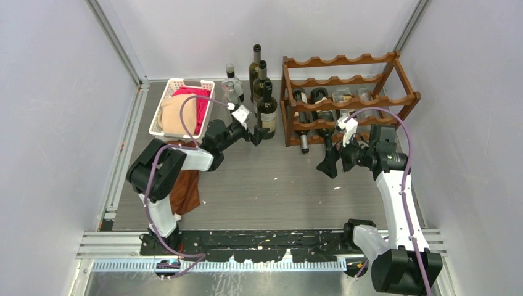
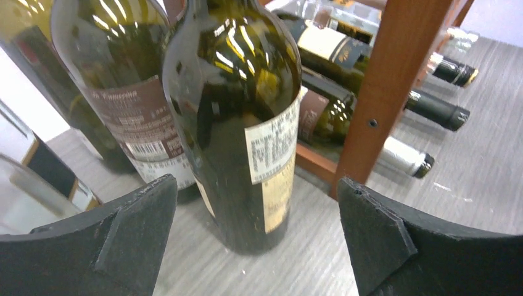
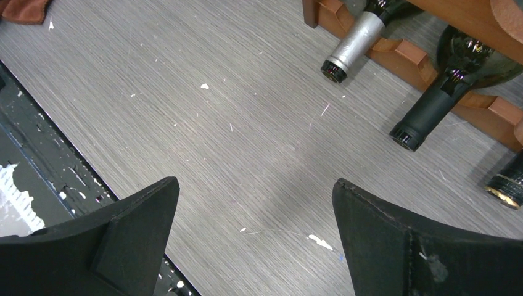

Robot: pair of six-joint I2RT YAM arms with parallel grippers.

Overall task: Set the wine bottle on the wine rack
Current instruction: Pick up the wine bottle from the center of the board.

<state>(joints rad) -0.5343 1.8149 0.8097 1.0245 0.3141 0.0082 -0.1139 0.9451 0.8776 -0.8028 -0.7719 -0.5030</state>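
Your left gripper is spread wide, holding nothing. The bottle stands upright just beyond it, in line with the gap, just left of the rack. Your right gripper, also wide and empty, hangs just near of the rack.

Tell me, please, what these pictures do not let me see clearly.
Left wrist view: the neck of the nearest wine bottle is cut off by the top edge; its label print is blurred.
Right wrist view: most of the wine rack lies beyond the top edge.
Top view: cloths hide the inside of the white basket.
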